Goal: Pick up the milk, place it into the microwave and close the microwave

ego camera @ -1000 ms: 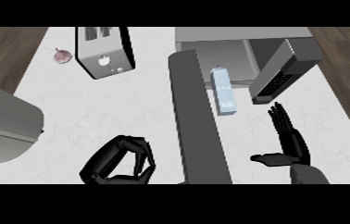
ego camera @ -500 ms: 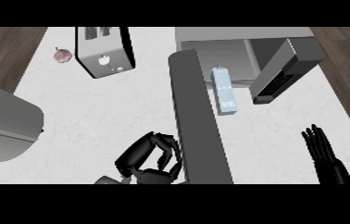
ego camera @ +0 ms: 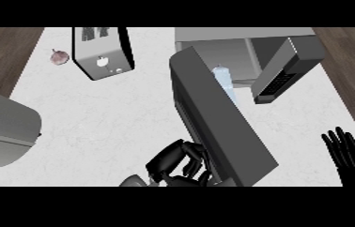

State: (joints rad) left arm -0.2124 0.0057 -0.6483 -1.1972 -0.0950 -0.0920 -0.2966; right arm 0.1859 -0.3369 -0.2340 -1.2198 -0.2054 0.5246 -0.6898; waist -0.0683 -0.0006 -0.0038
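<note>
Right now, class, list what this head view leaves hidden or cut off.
- Milk: its lower part is hidden behind the microwave door.
- Left hand: where its curled fingers meet the door is hidden by the door.
- Right hand: cut off by the right edge; only fingers show.
- Microwave: its interior is mostly hidden.

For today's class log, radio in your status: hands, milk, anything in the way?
Left hand curled against the microwave door, holding nothing. Right hand open at right edge. Milk only partly in the microwave. Door not closed; milk sticking out in its way.
</note>
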